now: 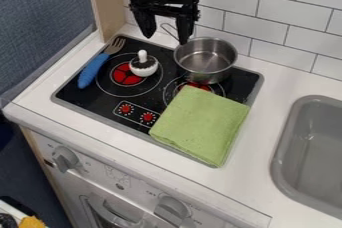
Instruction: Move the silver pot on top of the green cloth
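- Lower the wide-apart end effector (165,39) around the wire handle (169,34), seen roughly between the fingertips.
- Pinch firmly to curb tilting of the silver saucepan (205,58), just beside.
- Lift clear, then set level on the green cloth (200,122), farther out, nearer the camera.
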